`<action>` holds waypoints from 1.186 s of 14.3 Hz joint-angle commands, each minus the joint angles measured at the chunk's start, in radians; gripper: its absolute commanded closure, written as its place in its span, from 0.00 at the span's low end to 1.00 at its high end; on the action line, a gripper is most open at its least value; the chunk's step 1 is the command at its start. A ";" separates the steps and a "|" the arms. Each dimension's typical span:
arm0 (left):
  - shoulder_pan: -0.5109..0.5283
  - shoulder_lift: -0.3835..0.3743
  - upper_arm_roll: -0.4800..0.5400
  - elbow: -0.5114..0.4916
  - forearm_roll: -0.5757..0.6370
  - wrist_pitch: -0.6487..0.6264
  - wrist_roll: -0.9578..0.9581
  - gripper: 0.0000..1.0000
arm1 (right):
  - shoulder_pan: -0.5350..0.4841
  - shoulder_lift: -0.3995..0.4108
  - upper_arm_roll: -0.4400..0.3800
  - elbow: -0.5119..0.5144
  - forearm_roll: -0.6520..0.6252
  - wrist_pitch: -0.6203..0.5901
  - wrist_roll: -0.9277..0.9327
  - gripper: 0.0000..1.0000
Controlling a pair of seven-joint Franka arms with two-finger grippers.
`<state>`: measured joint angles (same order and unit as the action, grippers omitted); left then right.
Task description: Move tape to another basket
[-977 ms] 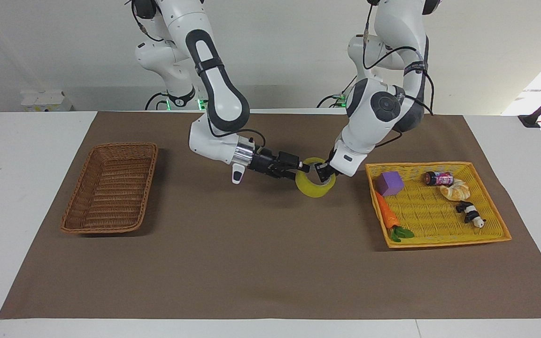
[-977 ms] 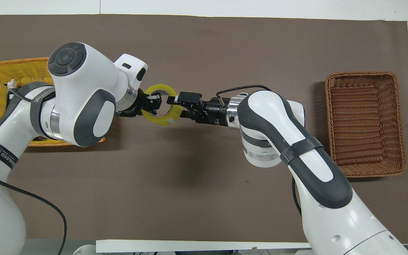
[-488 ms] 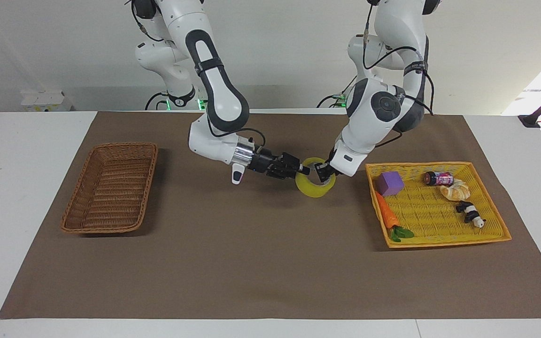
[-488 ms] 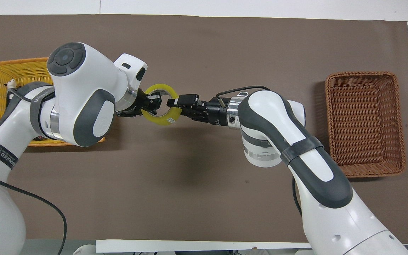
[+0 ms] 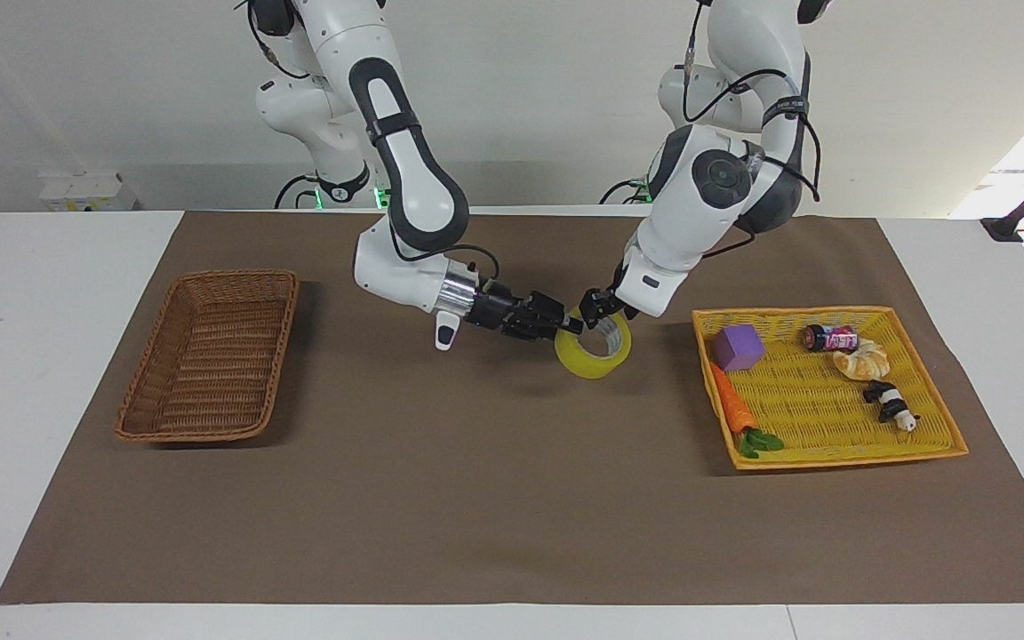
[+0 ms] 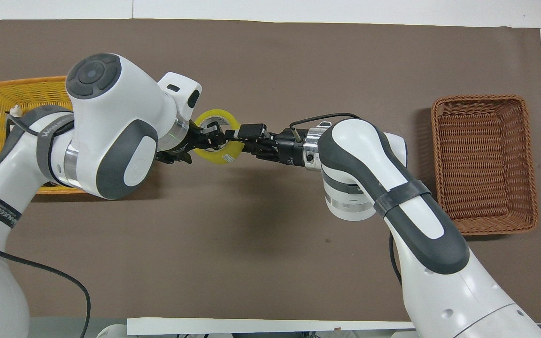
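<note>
Tape (image 5: 596, 354): glossy translucent yellow ring with a pale core, held in the air over the bare brown mat (image 5: 494, 498), its hole tilted upward. Right gripper (image 5: 568, 325) is clamped on the roll's rim at the side toward the wicker basket (image 5: 208, 356). Left gripper (image 5: 598, 309) is over the roll's top edge, fingers spread, gripping nothing. The basket is brown, woven, long and rectangular, well apart at the right arm's end. A flat yellow woven tray (image 5: 832, 458) lies toward the left arm's end.

The tape (image 5: 596, 354) is see-through yellow. One basket (image 5: 210, 356) is brown and woven. The tray (image 5: 832, 453) is bright yellow and woven. The block (image 5: 737, 347) is purple. The carrot (image 5: 732, 404) is orange with green leaves.
</note>
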<state>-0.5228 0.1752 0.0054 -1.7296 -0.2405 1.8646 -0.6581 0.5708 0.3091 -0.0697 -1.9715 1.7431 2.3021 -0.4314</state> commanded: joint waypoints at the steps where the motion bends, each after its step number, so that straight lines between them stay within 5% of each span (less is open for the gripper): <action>1: 0.041 -0.032 0.016 0.056 0.055 -0.093 0.011 0.01 | -0.012 -0.015 0.001 -0.003 0.009 -0.004 -0.013 1.00; 5: 0.202 -0.107 0.021 0.100 0.105 -0.205 0.123 0.01 | -0.184 -0.047 -0.004 0.008 -0.277 -0.108 -0.017 1.00; 9: 0.375 -0.138 0.021 0.105 0.112 -0.209 0.225 0.01 | -0.527 -0.041 -0.004 0.121 -0.587 -0.442 -0.024 1.00; 17: 0.621 -0.160 0.028 0.090 0.168 -0.190 0.351 0.00 | -1.003 0.007 -0.005 0.232 -0.936 -0.797 -0.108 1.00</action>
<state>0.0588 0.0344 0.0424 -1.6231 -0.0895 1.6686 -0.3132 -0.3594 0.2731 -0.0922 -1.7745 0.8517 1.5636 -0.4724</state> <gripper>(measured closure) 0.000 0.458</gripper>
